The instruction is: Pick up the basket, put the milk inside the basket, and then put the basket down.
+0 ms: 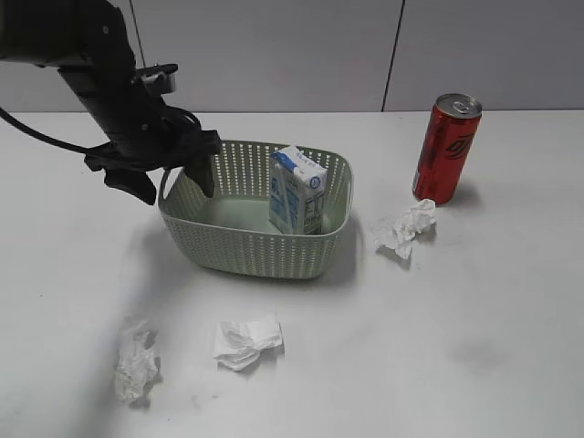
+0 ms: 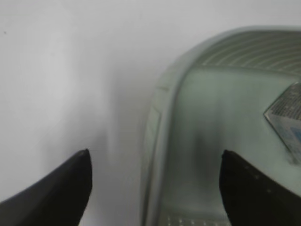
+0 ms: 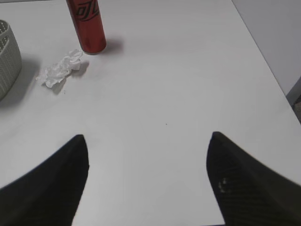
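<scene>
Nearest the viewer, two crumpled tissues (image 1: pixel 246 341) lie on the white table (image 1: pixel 456 347), well in front of the left claw (image 1: pixel 173 179). That claw hangs wide open astride the left rim of the sage-green basket (image 1: pixel 255 246), one finger inside and one outside, gripping nothing, and the milk (image 1: pixel 298 191) stands upright inside the basket to the claw's right. Farther right sit another tissue (image 1: pixel 403 228) and a red can (image 1: pixel 446 148); the right claw (image 3: pixel 148 179), also open and empty, hovers over bare table.
</scene>
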Available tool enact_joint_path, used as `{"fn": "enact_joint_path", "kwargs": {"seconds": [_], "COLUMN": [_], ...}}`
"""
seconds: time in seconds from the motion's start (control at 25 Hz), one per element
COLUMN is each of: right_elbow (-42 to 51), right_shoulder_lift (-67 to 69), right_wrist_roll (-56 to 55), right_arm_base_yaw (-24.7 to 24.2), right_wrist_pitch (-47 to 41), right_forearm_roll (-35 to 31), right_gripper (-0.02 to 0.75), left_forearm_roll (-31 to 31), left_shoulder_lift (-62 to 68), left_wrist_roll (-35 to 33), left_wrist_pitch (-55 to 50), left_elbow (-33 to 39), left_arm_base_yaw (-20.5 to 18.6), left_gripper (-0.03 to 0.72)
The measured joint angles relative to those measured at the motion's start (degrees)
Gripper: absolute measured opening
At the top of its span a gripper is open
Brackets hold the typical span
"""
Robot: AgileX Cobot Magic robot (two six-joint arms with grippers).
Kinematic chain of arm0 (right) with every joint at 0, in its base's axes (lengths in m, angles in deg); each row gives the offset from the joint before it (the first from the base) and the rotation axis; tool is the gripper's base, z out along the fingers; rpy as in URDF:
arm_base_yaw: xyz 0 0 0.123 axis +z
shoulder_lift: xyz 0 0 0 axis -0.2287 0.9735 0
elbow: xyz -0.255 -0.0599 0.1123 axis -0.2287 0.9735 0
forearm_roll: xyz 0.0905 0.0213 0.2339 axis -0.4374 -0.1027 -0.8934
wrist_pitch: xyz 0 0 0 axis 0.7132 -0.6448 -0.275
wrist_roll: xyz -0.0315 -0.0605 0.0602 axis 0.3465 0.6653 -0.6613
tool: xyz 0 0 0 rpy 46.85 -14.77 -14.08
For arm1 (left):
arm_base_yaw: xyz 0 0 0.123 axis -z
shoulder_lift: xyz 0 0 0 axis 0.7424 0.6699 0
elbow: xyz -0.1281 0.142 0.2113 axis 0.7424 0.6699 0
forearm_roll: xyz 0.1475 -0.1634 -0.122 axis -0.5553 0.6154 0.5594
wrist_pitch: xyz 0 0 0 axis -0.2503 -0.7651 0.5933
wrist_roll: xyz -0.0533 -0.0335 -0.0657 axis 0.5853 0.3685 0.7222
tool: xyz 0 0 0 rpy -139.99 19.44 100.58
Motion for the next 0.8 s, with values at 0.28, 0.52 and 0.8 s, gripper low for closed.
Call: {"fn": "enact_joint_path", "kwargs": {"seconds": [0.28, 0.52, 0.8], "right_elbow": [0.0, 0.0, 0.0], "right_shoulder_lift": [0.0, 0.0, 0.0], "right_wrist_roll": [0.0, 0.0, 0.0], "right_arm_base_yaw": [0.0, 0.0, 0.0], "right_wrist_pitch": [0.0, 0.0, 0.0], "right_forearm_roll": [0.0, 0.0, 0.0], "right_gripper": [0.589, 0.589, 0.589], "left_forearm_roll": [-4.02, -7.89, -14.7], "left_shoulder_lift": [-6.99, -18.38, -29.47], "left_wrist_roll": [0.01, -2.88, -7.5], "left_wrist_pitch": [-5.95, -14.72, -22.71], "left_elbow": [-0.78, -0.84, 2.71], "left_arm_base_yaw": [0.0, 0.0, 0.0], "left_gripper": [0.631, 0.608, 0.582]}}
